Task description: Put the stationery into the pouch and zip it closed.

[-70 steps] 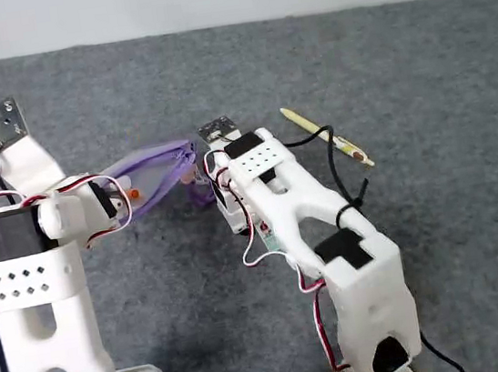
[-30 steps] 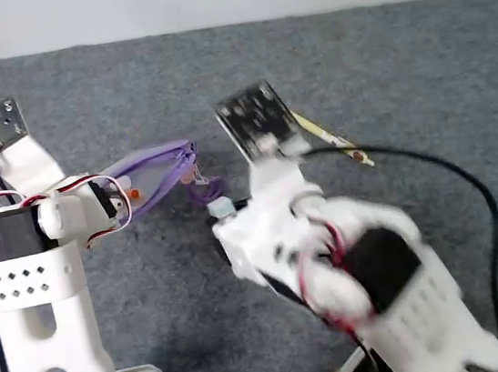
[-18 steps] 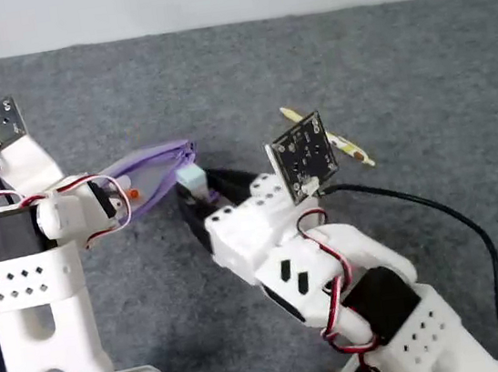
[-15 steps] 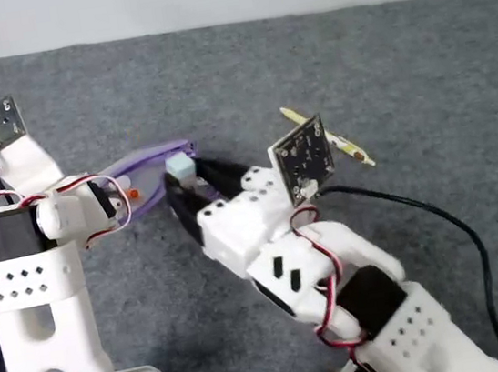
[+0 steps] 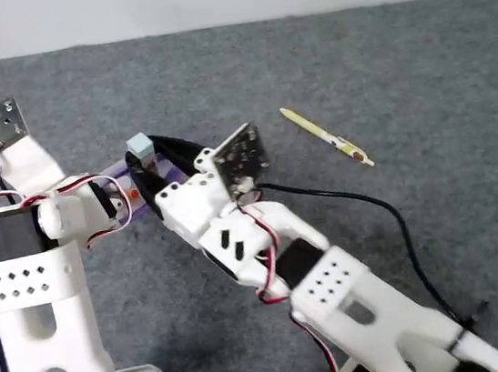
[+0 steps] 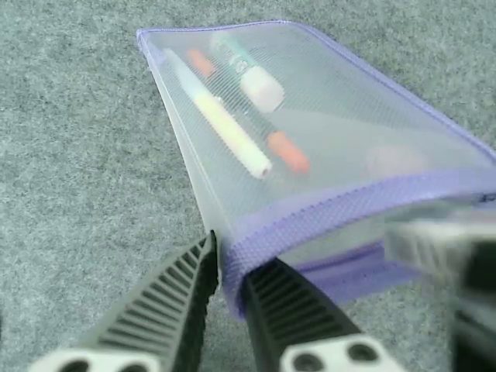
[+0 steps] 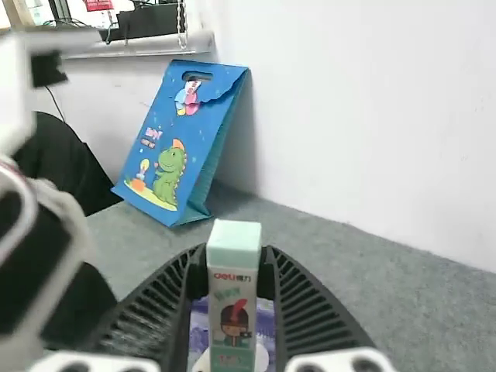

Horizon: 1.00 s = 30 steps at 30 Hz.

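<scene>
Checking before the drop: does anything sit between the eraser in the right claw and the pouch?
Nothing visible does. The right claw holds the eraser over the pouch, whose edge the left claw pinches. Whether the pouch's mouth is open I cannot tell.

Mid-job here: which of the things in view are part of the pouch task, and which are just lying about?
Job: pouch, pinched by the left claw; eraser in the right claw; loose pen on the table; markers already in the pouch.
Lying about: blue gift bag against the wall.
</scene>
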Tool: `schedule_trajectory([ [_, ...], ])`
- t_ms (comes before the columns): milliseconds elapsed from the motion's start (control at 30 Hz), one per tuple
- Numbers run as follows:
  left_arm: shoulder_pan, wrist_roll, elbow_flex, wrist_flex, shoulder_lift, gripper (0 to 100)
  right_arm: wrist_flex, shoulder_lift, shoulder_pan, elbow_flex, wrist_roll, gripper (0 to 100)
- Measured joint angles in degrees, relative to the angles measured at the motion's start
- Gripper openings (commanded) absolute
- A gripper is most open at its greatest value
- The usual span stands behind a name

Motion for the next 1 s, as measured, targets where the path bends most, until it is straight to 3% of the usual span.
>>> schedule_trajectory([
  [167,0.0,0.0,0.0,-0.09,0.0,1,-3.96,5.89,0.0,0.0,2.2,1.5],
  [367,0.18,0.0,0.0,-0.18,0.09,1,0.62,5.27,-0.09,-0.26,4.4,19.1],
  [733,0.0,0.0,0.0,0.0,0.09,1,22.59,-7.65,1.49,-0.09,2.99,13.0],
  [1000,0.0,0.0,0.0,0.0,0.09,1,46.07,-11.96,16.26,-5.01,-2.55,13.2],
])
